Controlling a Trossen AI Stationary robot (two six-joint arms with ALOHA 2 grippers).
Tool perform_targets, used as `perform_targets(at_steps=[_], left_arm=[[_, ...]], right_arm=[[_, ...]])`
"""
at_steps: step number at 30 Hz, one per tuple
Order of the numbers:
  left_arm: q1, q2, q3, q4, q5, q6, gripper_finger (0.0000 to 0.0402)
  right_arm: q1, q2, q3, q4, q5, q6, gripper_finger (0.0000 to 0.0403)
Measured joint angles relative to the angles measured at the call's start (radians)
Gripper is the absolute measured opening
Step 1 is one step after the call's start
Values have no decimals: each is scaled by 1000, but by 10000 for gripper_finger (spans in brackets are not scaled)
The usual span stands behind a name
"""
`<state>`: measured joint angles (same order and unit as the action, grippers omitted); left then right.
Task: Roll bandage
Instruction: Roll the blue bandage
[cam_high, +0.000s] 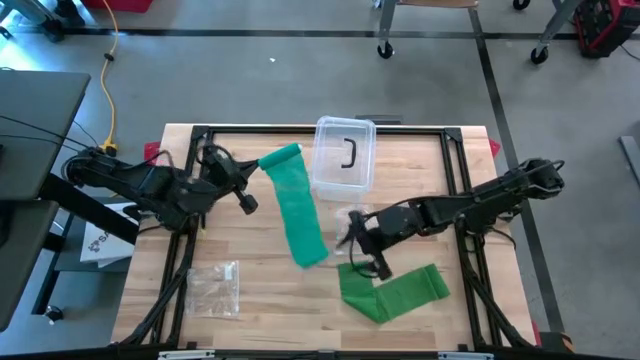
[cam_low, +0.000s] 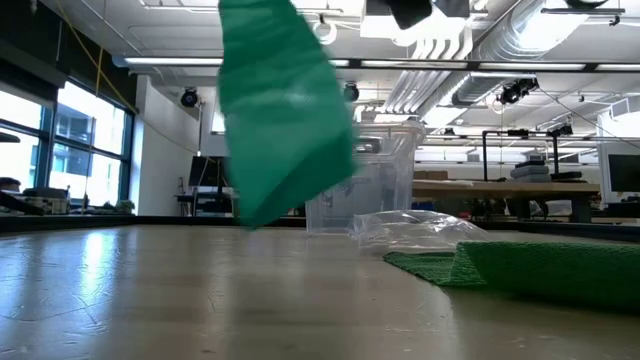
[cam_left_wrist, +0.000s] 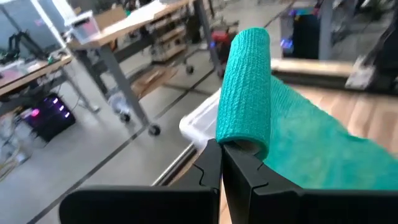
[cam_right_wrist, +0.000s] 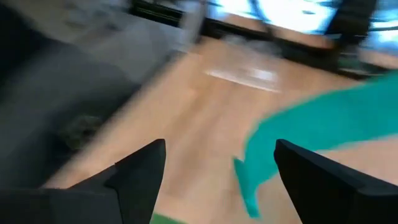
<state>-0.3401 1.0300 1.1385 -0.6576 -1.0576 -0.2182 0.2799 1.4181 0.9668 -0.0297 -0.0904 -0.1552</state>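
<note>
From above, the left gripper (cam_high: 262, 168) sits at the far left part of the wooden table (cam_high: 260, 300), closed on the rolled upper end of a green bandage (cam_high: 298, 205). The strip runs from there toward the near side, ending just left of the right gripper (cam_high: 352, 240). That gripper stands wide open over the table's middle and holds nothing; its fingertips are hard to make out against the dark arm. A second green bandage (cam_high: 395, 290) lies folded and flat on the table just near-side of it. A clear plastic bin (cam_high: 344, 155) with a dark handle-shaped piece inside stands at the far edge, touching or just beside the hanging strip. A clear plastic bag (cam_high: 213, 287) lies near the left front.

The low view cuts off both arms at the top. The green bandage (cam_low: 282, 110) hangs clear of the table, its upper end out of frame. Behind it stands the clear plastic bin (cam_low: 375, 190); crumpled clear film (cam_low: 415, 230) lies in front of the bin, and the second green bandage (cam_low: 530, 270) lies flat at right.

In the left wrist view, the two dark fingers (cam_left_wrist: 208, 165) are pressed together on the lower edge of the green bandage (cam_left_wrist: 249, 87) roll, with the loose strip trailing off to one side. The bin's corner (cam_left_wrist: 196, 127) shows behind, mostly hidden.

The right wrist view is smeared. The fingers (cam_right_wrist: 143, 168) stand far apart with bare table between them, and the tail of the green bandage (cam_right_wrist: 298, 137) crosses ahead, not touching them.
</note>
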Motion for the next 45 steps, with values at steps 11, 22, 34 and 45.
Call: perform_targets(at_steps=[11, 22, 34, 45], left_arm=[[4, 165, 0, -275, -69, -302, 0], [74, 169, 0, -393, -95, -402, 0], [74, 170, 0, -395, -73, -388, 0], [74, 170, 0, -393, -10, -354, 0]], right_arm=[[-94, 164, 4, 64, 31, -19, 276], [-261, 527, 364, -162, -94, 45, 171], [-275, 697, 467, -280, -123, -71, 28], [-267, 697, 467, -222, -102, -52, 105]])
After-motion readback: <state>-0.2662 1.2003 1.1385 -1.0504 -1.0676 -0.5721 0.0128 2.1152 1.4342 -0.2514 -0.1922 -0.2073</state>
